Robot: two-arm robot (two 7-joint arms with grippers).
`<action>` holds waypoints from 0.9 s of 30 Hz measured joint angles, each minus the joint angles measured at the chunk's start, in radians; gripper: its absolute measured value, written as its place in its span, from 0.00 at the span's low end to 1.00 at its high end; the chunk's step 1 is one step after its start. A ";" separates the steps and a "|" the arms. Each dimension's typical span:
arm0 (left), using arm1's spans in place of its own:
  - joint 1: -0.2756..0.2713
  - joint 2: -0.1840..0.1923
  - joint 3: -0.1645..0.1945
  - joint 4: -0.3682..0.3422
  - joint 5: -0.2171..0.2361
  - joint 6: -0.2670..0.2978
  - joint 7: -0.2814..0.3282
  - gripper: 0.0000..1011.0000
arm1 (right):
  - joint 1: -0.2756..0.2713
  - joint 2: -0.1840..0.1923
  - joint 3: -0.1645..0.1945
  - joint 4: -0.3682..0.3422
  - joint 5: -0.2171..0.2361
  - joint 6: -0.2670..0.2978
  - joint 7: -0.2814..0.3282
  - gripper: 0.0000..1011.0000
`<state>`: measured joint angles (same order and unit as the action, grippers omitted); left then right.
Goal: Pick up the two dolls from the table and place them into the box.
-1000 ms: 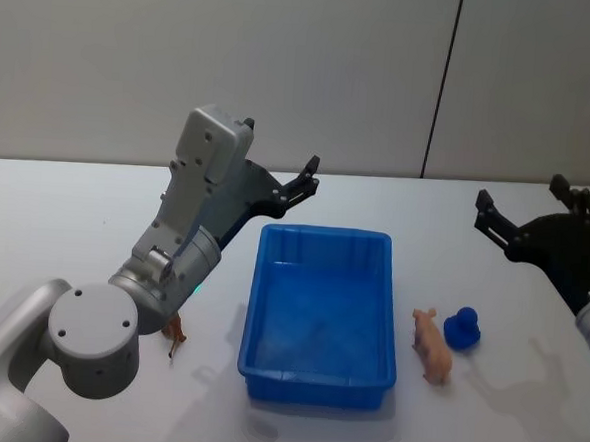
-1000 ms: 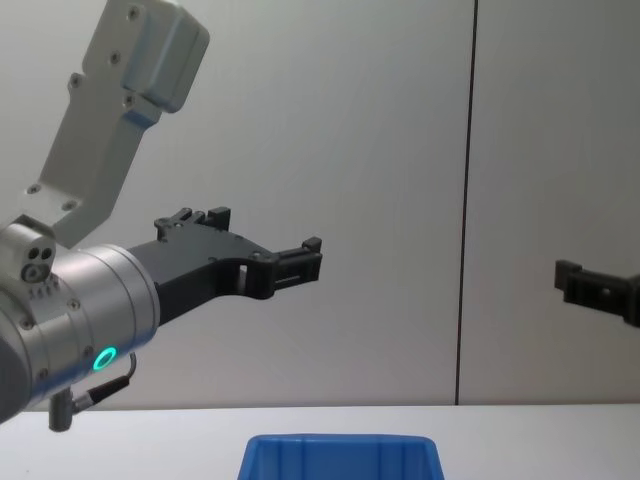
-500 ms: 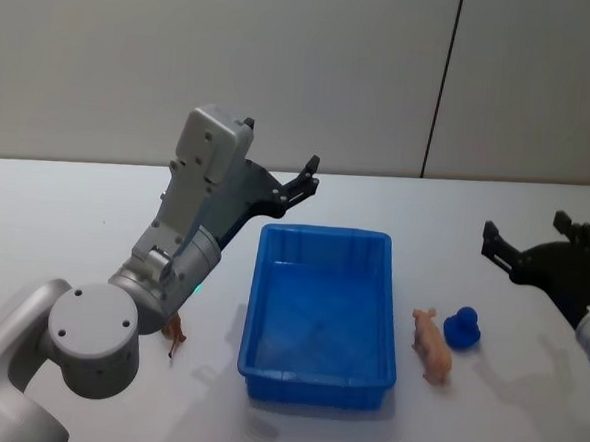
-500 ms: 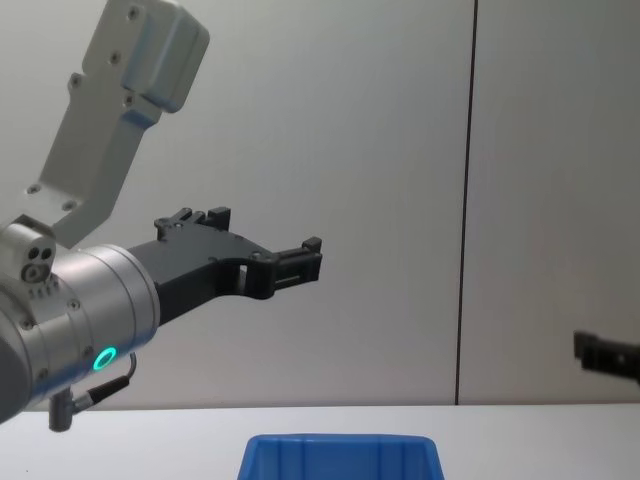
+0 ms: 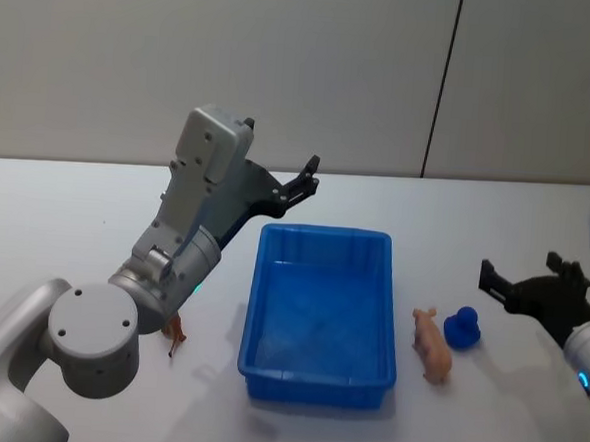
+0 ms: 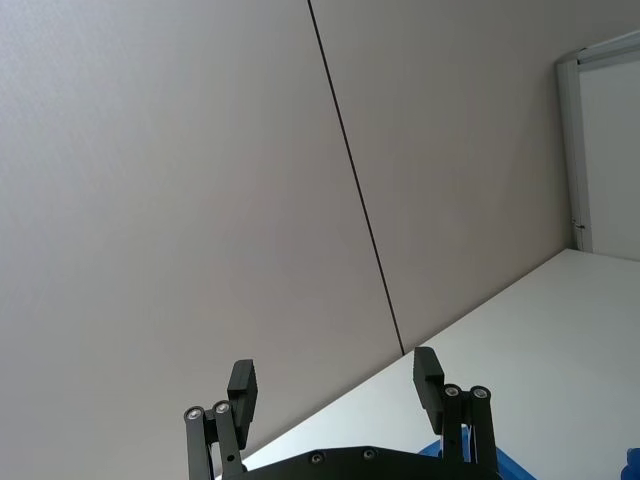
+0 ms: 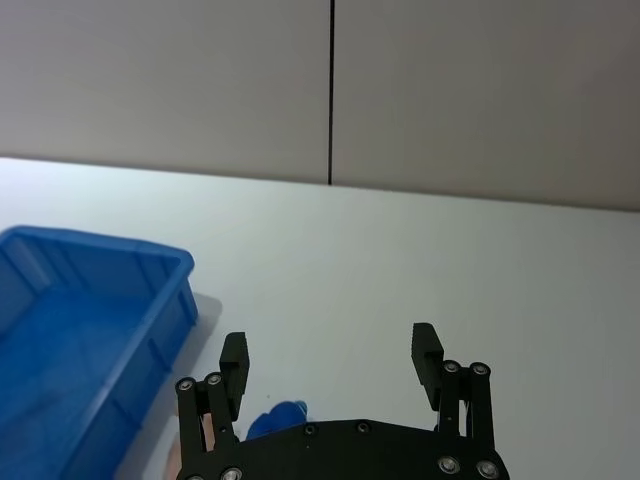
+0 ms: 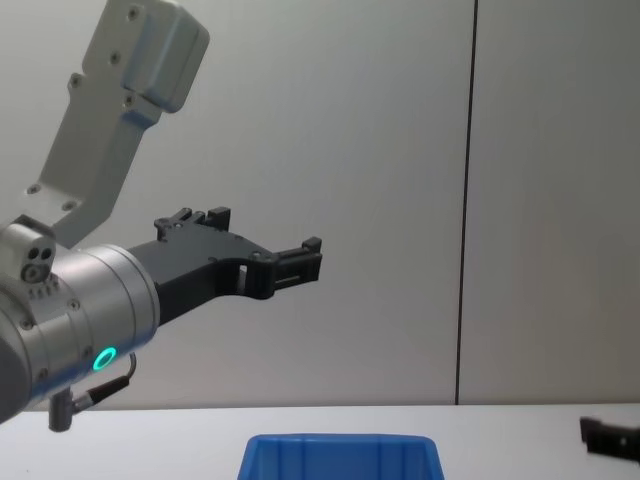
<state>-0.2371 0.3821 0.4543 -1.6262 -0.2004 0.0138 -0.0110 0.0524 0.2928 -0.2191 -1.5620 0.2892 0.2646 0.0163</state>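
Observation:
The blue box (image 5: 319, 323) stands mid-table, with nothing inside. A pink pig doll (image 5: 432, 348) and a blue duck doll (image 5: 462, 327) lie just right of it on the white table (image 5: 54, 226). My right gripper (image 5: 520, 271) hangs open low over the table, right of the blue duck doll (image 7: 280, 418). In the right wrist view its fingers (image 7: 331, 352) frame bare tabletop beyond the duck, with the box (image 7: 90, 340) off to one side. My left gripper (image 5: 303, 178) is held high and open above the box's far left corner, gripping nothing.
A small brown animal figure (image 5: 175, 334) stands left of the box, close under my left arm. The chest view shows the left gripper (image 8: 300, 262) high above the box rim (image 8: 340, 444) and the right gripper (image 8: 610, 438) low at the right edge. A grey wall closes the back.
My right gripper has dropped from high at the back right down toward the table beside the blue duck doll. The left arm and all the dolls have stayed put.

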 joint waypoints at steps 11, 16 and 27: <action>0.000 0.000 0.000 0.000 0.000 0.000 0.000 0.99 | 0.049 -0.028 -0.011 0.129 -0.028 0.003 0.024 0.99; 0.000 0.000 0.000 0.000 0.000 0.000 0.000 0.99 | 0.081 -0.045 -0.018 0.205 -0.044 -0.013 0.041 0.99; 0.000 0.000 0.000 0.000 0.000 0.000 0.000 0.99 | 0.135 -0.074 -0.030 0.328 -0.074 -0.043 0.071 0.99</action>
<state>-0.2371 0.3821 0.4542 -1.6262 -0.2005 0.0138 -0.0109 0.1874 0.2190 -0.2490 -1.2335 0.2153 0.2215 0.0876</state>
